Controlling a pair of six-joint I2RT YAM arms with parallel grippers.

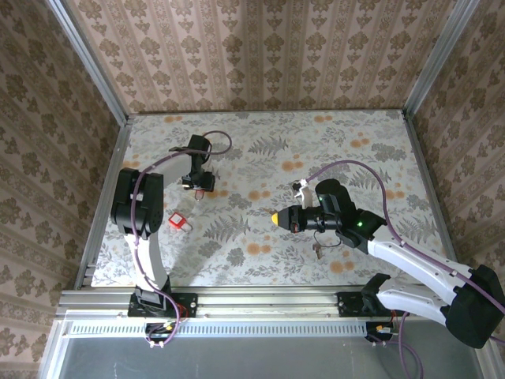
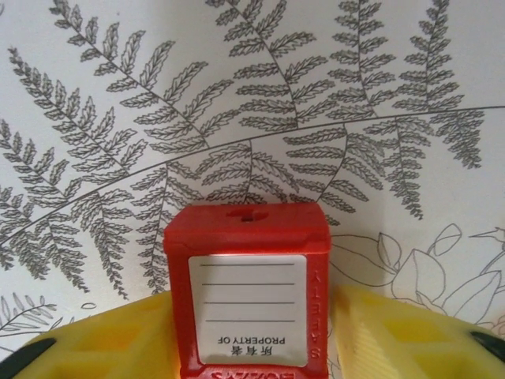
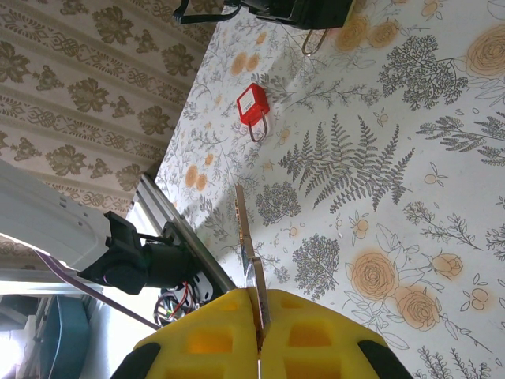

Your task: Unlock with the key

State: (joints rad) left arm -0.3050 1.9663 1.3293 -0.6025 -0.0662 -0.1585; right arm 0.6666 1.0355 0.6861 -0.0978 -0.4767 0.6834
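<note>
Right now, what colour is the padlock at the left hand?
Red padlock, white label; left wrist view shows it best.

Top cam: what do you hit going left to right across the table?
left arm → loose red padlock → left gripper → right gripper → right arm

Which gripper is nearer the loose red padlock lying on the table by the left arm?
Left. The left gripper sits just beyond the loose padlock, flanking a second padlock; the right gripper, pinching the key, is well off to its right.
</note>
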